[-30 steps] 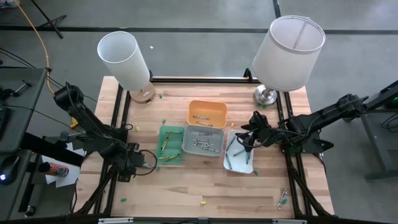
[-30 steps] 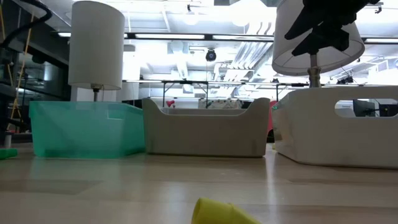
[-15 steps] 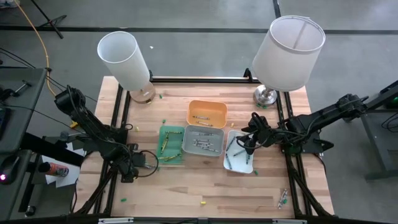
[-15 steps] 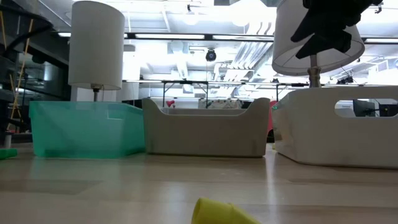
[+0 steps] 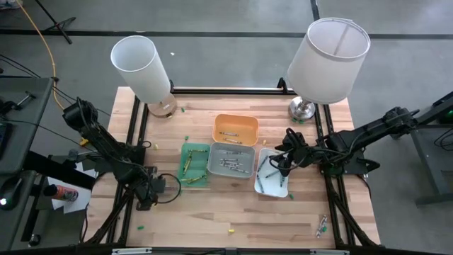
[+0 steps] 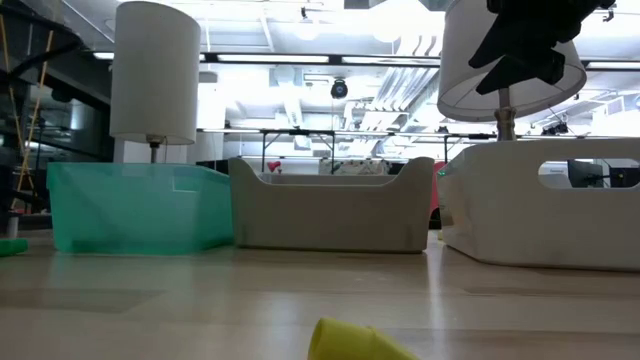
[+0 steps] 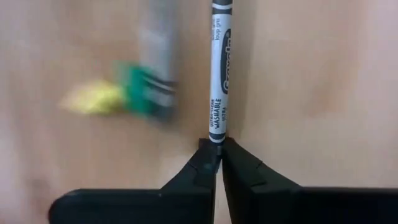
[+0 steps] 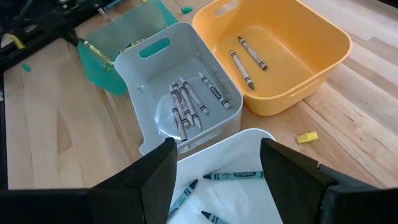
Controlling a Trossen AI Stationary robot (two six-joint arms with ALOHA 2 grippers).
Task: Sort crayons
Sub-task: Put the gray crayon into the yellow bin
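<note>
My left gripper (image 5: 168,188) is low over the table left of the green tray (image 5: 194,164), shut on a grey-white crayon (image 7: 219,68). A blurred grey-white crayon and small green and yellow pieces show beside it. My right gripper (image 8: 217,180) hangs open over the white tray (image 5: 272,173), which holds dark teal crayons (image 8: 235,176). The grey tray (image 8: 155,74) holds grey-white crayons (image 8: 186,106). Two crayons (image 8: 245,59) lie in the orange tray (image 8: 323,50). My left gripper pinches the near end of the grey-white crayon (image 7: 216,135) between its two fingertips. The crayon runs straight on from the fingers, in line with them. Whether its far end rests on the table cannot be told.
Two lamps stand at the back, a cylinder shade (image 5: 141,67) at the left and a cone shade (image 5: 328,57) at the right. Loose crayons lie at the front right, and small pieces near the front edge (image 5: 230,230) and behind the green tray (image 5: 186,137).
My left gripper has shifted a little toward the table's near edge. My right gripper has kept still over the white tray.
</note>
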